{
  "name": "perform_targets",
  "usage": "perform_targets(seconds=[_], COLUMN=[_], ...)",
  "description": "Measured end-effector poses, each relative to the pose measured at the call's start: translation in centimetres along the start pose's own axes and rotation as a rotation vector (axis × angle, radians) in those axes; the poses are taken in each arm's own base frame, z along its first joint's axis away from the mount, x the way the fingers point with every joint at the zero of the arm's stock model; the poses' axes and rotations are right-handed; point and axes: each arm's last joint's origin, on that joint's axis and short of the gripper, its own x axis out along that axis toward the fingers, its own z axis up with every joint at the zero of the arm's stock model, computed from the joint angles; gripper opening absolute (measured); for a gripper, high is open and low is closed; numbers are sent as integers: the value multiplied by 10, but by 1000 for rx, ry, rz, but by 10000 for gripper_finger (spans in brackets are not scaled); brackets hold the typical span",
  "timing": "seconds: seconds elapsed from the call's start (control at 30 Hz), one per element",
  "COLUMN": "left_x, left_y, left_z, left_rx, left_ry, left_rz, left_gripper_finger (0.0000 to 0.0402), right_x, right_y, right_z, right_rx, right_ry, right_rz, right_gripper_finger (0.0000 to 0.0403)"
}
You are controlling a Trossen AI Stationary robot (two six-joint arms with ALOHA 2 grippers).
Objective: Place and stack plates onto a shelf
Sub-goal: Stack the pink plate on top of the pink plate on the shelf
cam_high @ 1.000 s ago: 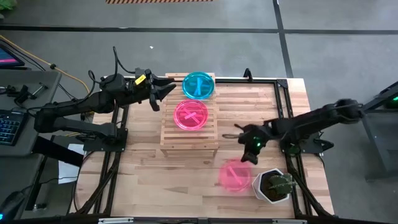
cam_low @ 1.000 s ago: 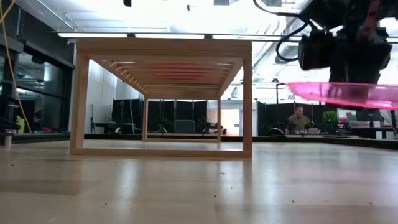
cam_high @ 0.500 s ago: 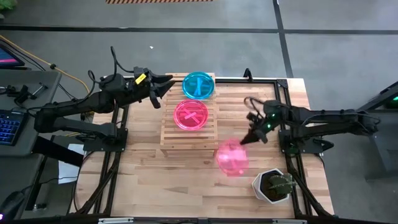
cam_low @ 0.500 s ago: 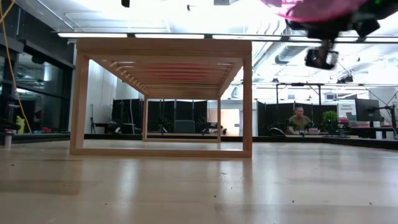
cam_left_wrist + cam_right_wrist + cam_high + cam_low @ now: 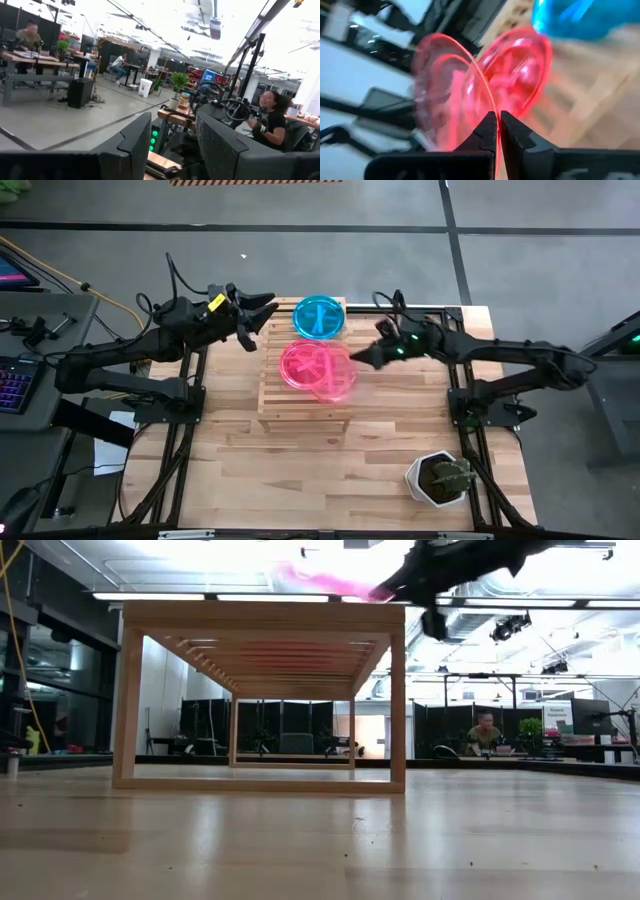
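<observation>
The wooden slatted shelf (image 5: 300, 385) stands on the table left of centre and also shows in the low view (image 5: 262, 615). A teal plate (image 5: 319, 317) and a pink plate (image 5: 303, 365) lie flat on its top. My right gripper (image 5: 360, 358) is shut on a second pink plate (image 5: 338, 380), which partly overlaps the pink one on the shelf. In the low view this plate (image 5: 325, 582) is just above the shelf top. My left gripper (image 5: 262, 315) is open and empty at the shelf's far left corner. My right gripper pinches the held pink plate's rim (image 5: 492, 107) between its two fingers, on the plate's right-hand edge. The fingers come from the table's right side, roughly level. The plate is lifted clear of the shelf and tilted, its free edge (image 5: 295, 575) a little higher.
A white plant pot (image 5: 440, 478) stands near the table's front right corner. A black frame (image 5: 455, 330) edges the table's sides. Bare tabletop (image 5: 300, 470) lies in front of the shelf. People sit at desks in the room beyond.
My right gripper has risen from low beside the plant pot and gone toward the table's far left, up to the shelf. The pink plate it holds has been lifted clear of the table and carried over the shelf top, above the pink plate lying there.
</observation>
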Motion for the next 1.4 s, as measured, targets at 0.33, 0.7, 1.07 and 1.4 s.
perform_targets(seconds=[0.33, 0.7, 1.07, 1.4], left_x=[0, 0, -1, -1], left_y=[0, 0, 0, 0], left_z=[1, 1, 3, 3], left_rx=[23, 22, 21, 14], left_ry=[-11, -12, -18, -19], left_rz=[-2, -2, -4, -5], left_gripper_finger=[145, 145, 145, 145], right_x=[59, 66, 66, 66], right_y=[7, 1, 1, 2], right_z=[45, 45, 45, 45], right_rx=[1, 10, -16, -39], right_ry=[-19, 13, 13, 18], right_rz=[-109, -225, -228, -225], right_gripper_finger=[0, 0, 0, 73])
